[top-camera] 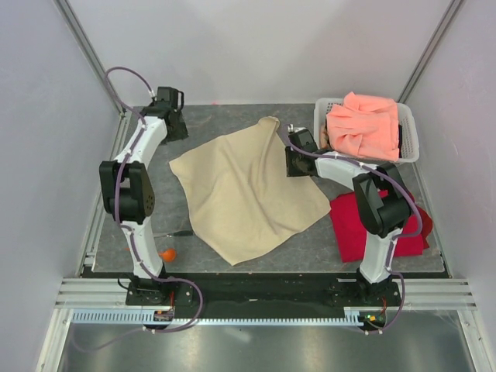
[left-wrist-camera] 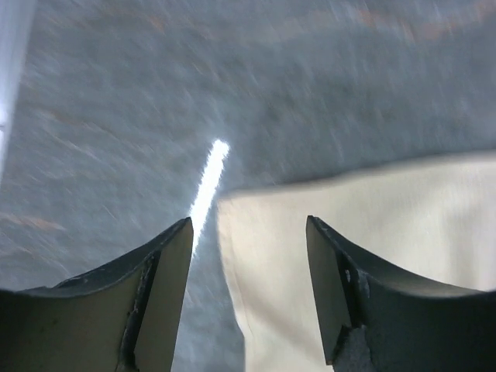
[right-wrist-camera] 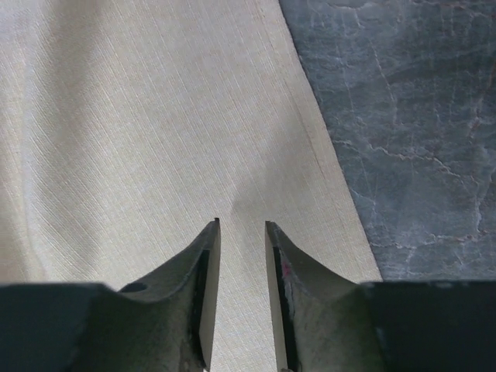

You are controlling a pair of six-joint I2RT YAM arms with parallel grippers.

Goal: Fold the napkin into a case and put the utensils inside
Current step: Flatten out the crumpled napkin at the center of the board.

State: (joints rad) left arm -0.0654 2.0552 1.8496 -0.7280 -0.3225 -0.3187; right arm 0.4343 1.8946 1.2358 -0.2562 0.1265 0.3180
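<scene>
The beige napkin (top-camera: 248, 190) lies spread out, slightly rumpled, in the middle of the table, and its far corner rises a little. My left gripper (top-camera: 175, 128) hovers open near the napkin's left corner (left-wrist-camera: 256, 256), which shows blurred below the gap between its fingers. My right gripper (top-camera: 293, 164) is over the napkin's right edge (right-wrist-camera: 155, 116). Its jaws stand a narrow gap apart, with flat cloth showing through that gap. An orange spoon (top-camera: 167, 253) and a thin dark utensil (top-camera: 177, 232) lie near the left arm's base, apart from the napkin.
A white basket (top-camera: 409, 128) at the back right holds a salmon-pink cloth (top-camera: 364, 124). A bright red cloth (top-camera: 353, 221) lies under the right arm. The dark mat (top-camera: 310, 240) ends at metal rails in front and at both sides.
</scene>
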